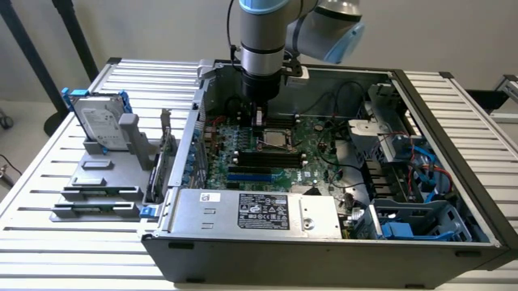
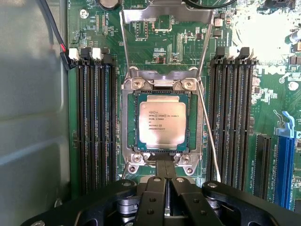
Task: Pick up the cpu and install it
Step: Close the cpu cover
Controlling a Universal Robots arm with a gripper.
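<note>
The cpu [image 2: 161,121], a flat square chip with a silver-grey printed top, lies seated in the motherboard socket [image 2: 128,123]. The socket's metal load frame [image 2: 164,14] stands swung up and open, with a thin wire lever [image 2: 210,141] beside it. My gripper [image 2: 165,165] is shut with nothing between its fingers, its tips just at the socket's edge, beside the chip. In the exterior view the gripper [image 1: 259,119] hangs straight down inside the computer case, a little above and behind the cpu [image 1: 278,139].
Black memory slots [image 2: 94,127] [image 2: 233,117] flank the socket, and a blue slot [image 2: 284,160] lies further out. A grey labelled power-supply box [image 1: 259,212] fills the case's front. A hard drive with blue bracket [image 1: 101,124] stands on a grey fixture at the exterior view's left. Cables [image 1: 421,163] crowd the exterior view's right.
</note>
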